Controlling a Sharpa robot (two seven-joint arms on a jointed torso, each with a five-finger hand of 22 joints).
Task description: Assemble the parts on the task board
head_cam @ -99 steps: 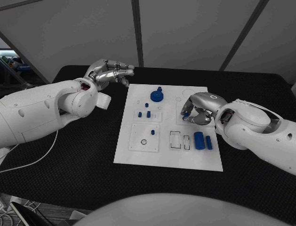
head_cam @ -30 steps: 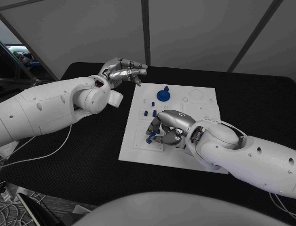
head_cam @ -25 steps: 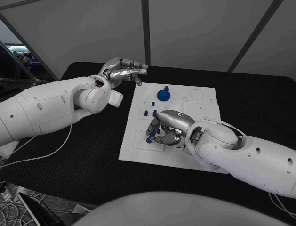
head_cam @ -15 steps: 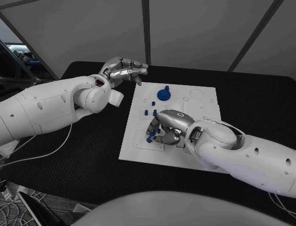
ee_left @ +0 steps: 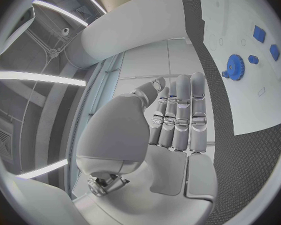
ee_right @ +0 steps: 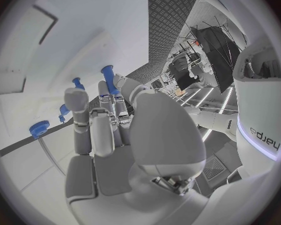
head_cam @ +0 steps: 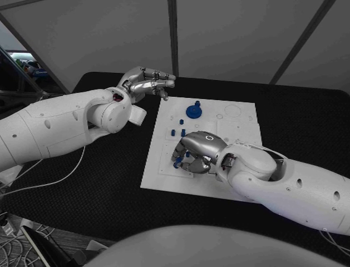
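Pinched at the fingertips of the right hand [head_cam: 192,157]: a small blue peg [head_cam: 177,162], held low over the near-left part of the task board [head_cam: 237,125]. A few seconds ago, busy at the board's right side; since then swung across to the recesses on the left. Over the last second, eased down only a shade, with barely a shift. Reads as pick-up done and insertion under way, though the peg is not yet visibly seated. Cannot tell from above whether its tip has met a hole. From the right wrist, the same grasp: peg upright between thumb and fingertips, the other fingers bent in close beside it.

Just beyond that hand, on the far-left part of the board, a few short blue pins [head_cam: 173,133] standing in their places. Farther still, a blue gear [head_cam: 193,112] near the far edge. Both untouched throughout.

Off the board, past its far-left corner and above the black counter [head_cam: 102,183]: the left hand [head_cam: 147,84], loosely curled with nothing in it and touching nothing. Parked in the same spot as a second ago, well apart from the work. No sign of a supporting role yet, so the seating likely rests on the right hand alone.
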